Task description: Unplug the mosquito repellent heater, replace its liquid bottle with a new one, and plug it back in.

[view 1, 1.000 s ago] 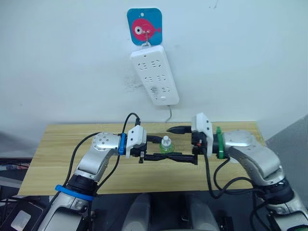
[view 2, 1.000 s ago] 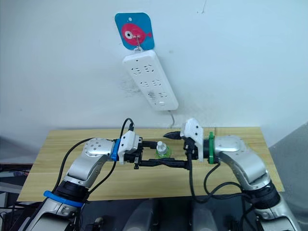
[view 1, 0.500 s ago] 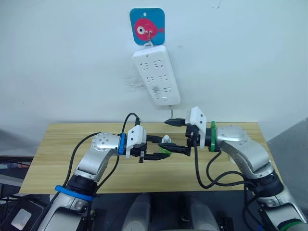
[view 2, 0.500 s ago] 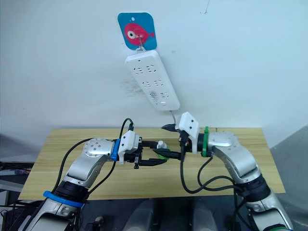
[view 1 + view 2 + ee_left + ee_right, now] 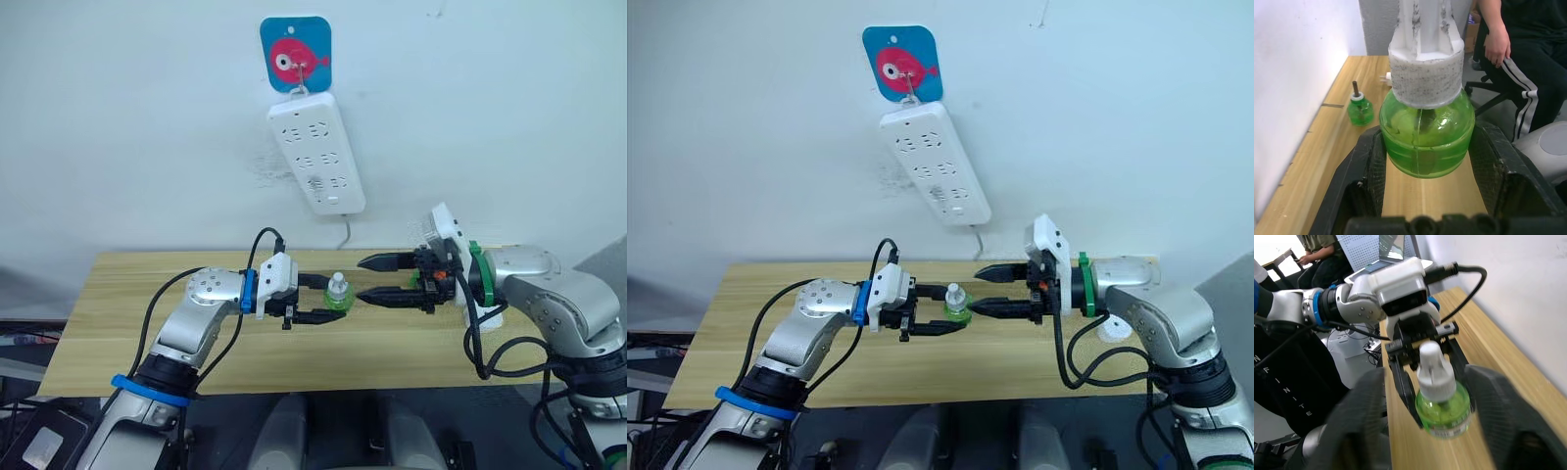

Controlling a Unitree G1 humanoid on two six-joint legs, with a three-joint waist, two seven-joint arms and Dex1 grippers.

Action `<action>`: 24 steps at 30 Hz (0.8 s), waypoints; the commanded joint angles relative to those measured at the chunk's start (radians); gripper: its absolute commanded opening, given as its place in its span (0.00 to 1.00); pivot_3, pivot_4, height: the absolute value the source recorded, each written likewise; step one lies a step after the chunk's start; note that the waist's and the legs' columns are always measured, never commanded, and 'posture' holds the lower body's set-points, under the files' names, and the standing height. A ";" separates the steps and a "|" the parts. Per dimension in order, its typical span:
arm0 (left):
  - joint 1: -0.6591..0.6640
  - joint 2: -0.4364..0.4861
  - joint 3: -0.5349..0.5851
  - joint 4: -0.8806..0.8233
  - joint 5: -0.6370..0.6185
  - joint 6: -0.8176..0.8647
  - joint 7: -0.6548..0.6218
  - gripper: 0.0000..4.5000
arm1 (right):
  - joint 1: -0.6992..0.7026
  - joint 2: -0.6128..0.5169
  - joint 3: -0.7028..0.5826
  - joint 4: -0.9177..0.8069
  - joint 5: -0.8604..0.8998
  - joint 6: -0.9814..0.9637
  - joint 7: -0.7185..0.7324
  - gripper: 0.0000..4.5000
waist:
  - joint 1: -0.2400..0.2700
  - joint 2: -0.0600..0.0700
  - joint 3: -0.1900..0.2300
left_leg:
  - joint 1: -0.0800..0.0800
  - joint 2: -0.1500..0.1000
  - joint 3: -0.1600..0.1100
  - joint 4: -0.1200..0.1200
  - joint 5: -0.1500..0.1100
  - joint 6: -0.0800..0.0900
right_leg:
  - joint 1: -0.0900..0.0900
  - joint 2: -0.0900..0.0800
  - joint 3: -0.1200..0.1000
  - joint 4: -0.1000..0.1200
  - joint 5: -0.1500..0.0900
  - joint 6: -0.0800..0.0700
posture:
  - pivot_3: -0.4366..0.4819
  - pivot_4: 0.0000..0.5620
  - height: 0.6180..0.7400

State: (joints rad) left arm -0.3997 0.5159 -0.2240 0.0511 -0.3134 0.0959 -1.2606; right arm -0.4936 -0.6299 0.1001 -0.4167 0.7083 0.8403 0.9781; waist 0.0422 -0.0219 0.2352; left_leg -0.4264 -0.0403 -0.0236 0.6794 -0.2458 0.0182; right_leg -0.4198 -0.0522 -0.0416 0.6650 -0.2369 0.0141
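New bottle held capped above the desk

The new one [image 5: 338,297], translucent green with a ribbed white cap, sits pinched in the left gripper [image 5: 323,300] jaws, steadied for uncapping, I judge. The right gripper [image 5: 374,278] faces it, jaws spread. The wicked old bottle [image 5: 1360,108] stands on the wooden desk [image 5: 118,294].

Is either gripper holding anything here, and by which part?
The left gripper clamps the new bottle by its green body; the right gripper is open, holding nothing.

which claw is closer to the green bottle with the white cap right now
Left. The left claw is shut on the capped green bottle, fingers on both sides of it. The right claw is open, its fingertips just beside the bottle, not touching.
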 commanded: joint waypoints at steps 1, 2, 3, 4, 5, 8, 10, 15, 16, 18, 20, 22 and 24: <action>-0.011 0.003 0.021 -0.011 -0.012 -0.029 -0.012 0.49 | -0.007 0.017 0.037 -0.034 -0.034 -0.035 -0.022 0.63 | 0.002 0.000 0.000 | 0.000 0.000 0.000 0.000 0.000 0.000 | 0.000 0.000 0.000 0.000 0.000 0.000 | 0.61 0.34 1.00; -0.010 0.003 0.022 -0.012 -0.012 -0.028 -0.010 0.49 | -0.006 0.023 0.046 -0.034 -0.042 -0.041 -0.026 0.63 | 0.002 0.000 0.000 | 0.000 0.000 0.000 0.000 0.000 0.000 | 0.000 0.000 0.000 0.000 0.000 0.000 | 0.61 0.34 1.00; -0.009 0.002 0.023 -0.013 -0.014 -0.027 -0.010 0.49 | -0.006 0.026 0.049 -0.034 -0.043 -0.042 -0.029 0.63 | 0.003 0.000 0.000 | 0.000 0.000 0.000 0.000 0.000 0.000 | 0.000 0.000 0.000 0.000 0.000 0.000 | 0.61 0.34 1.00; -0.008 0.002 0.022 -0.015 -0.014 -0.026 -0.010 0.49 | -0.009 0.039 0.057 -0.032 -0.045 -0.044 -0.037 0.63 | 0.003 0.000 0.000 | 0.000 0.000 0.000 0.000 0.000 0.000 | 0.000 0.000 0.000 0.000 0.000 0.000 | 0.61 0.34 1.00; -0.006 0.003 0.021 -0.018 -0.015 -0.027 -0.011 0.49 | -0.015 0.053 0.064 -0.030 -0.046 -0.045 -0.047 0.63 | 0.004 0.000 0.000 | 0.000 0.000 0.000 0.000 0.000 0.000 | 0.000 0.000 0.000 0.000 0.000 0.000 | 0.61 0.34 1.00; 0.001 0.002 0.020 -0.029 -0.017 -0.024 -0.008 0.49 | -0.023 0.084 0.077 -0.026 -0.052 -0.046 -0.065 0.63 | 0.005 0.000 0.000 | 0.000 0.000 0.000 0.000 0.000 0.000 | 0.000 0.000 0.000 0.000 0.000 0.000 | 0.62 0.35 1.00; 0.006 -0.002 0.021 -0.033 -0.016 -0.024 0.000 0.49 | -0.022 0.095 0.080 -0.025 -0.051 -0.046 -0.069 0.63 | 0.006 0.000 0.000 | 0.000 0.000 0.000 0.000 0.000 0.000 | 0.000 0.000 0.000 0.000 0.000 0.000 | 0.62 0.34 1.00; 0.021 0.003 0.022 -0.045 -0.020 -0.022 0.006 0.49 | -0.016 0.105 0.078 -0.025 -0.046 -0.044 -0.063 0.42 | 0.007 0.000 0.000 | 0.000 0.000 0.000 0.000 0.000 0.000 | 0.000 0.000 0.000 0.000 0.000 0.000 | 0.63 0.34 1.00; 0.024 0.004 0.022 -0.047 -0.020 -0.022 0.007 0.49 | -0.011 0.101 0.080 -0.025 -0.048 -0.046 -0.057 0.33 | 0.007 0.000 0.000 | 0.000 0.000 0.000 0.000 0.000 0.000 | 0.000 0.000 0.000 0.000 0.000 0.000 | 0.63 0.34 1.00; 0.026 0.004 0.023 -0.049 -0.020 -0.022 0.009 0.49 | -0.005 0.097 0.087 -0.023 -0.055 -0.053 -0.047 0.17 | 0.008 0.000 0.000 | 0.000 0.000 0.000 0.000 0.000 0.000 | 0.000 0.000 0.000 0.000 0.000 0.000 | 0.63 0.34 1.00; 0.026 0.003 0.023 -0.051 -0.020 -0.021 0.010 0.49 | -0.005 0.100 0.095 -0.019 -0.060 -0.058 -0.046 0.01 | 0.008 0.000 0.000 | 0.000 0.000 0.000 0.000 0.000 0.000 | 0.000 0.000 0.000 0.000 0.000 0.000 | 0.64 0.35 1.00; 0.027 0.001 0.023 -0.053 -0.020 -0.018 0.012 0.49 | -0.010 0.104 0.106 -0.011 -0.074 -0.072 -0.048 0.01 | 0.008 0.000 0.000 | 0.000 0.000 0.000 0.000 0.000 0.000 | 0.000 0.000 0.000 0.000 0.000 0.000 | 0.63 0.35 1.00; 0.027 0.000 0.023 -0.053 -0.021 -0.018 0.013 0.49 | -0.018 0.108 0.110 -0.005 -0.081 -0.083 -0.050 0.01 | 0.008 0.000 0.000 | 0.000 0.000 0.000 0.000 0.000 0.000 | 0.000 0.000 0.000 0.000 0.000 0.000 | 0.63 0.35 1.00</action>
State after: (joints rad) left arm -0.3667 0.5178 -0.2242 0.0441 -0.3126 0.0855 -1.2519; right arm -0.5002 -0.5275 0.2018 -0.4132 0.6361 0.7736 0.9206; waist 0.0498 -0.0218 0.2352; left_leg -0.4264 -0.0405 -0.0235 0.6794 -0.2459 0.0184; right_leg -0.4200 -0.0523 -0.0417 0.6652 -0.2369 0.0141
